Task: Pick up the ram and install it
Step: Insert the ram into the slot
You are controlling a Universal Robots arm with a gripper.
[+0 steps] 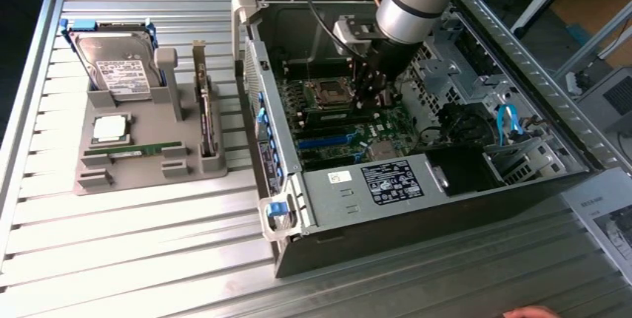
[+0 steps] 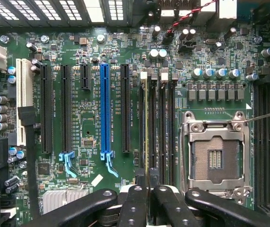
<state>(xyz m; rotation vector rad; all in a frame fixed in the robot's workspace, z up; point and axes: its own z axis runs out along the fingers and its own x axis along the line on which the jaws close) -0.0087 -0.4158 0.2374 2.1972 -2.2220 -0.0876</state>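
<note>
My gripper is shut on the ram, a thin green stick seen edge-on between the two black fingers. The stick lines up with the memory slots, between the long black expansion slot and the processor socket. Whether it sits in a slot or hovers above it I cannot tell. In the exterior view the gripper reaches down into the open computer case, over the motherboard beside the processor socket. A second, matching ram stick lies on the grey holder outside the case.
The holder also carries a hard drive, a square silver processor and an upright dark expansion card. The open processor socket lies close beside the slots. A blue expansion slot sits on the other side. A hand shows at the table's near edge.
</note>
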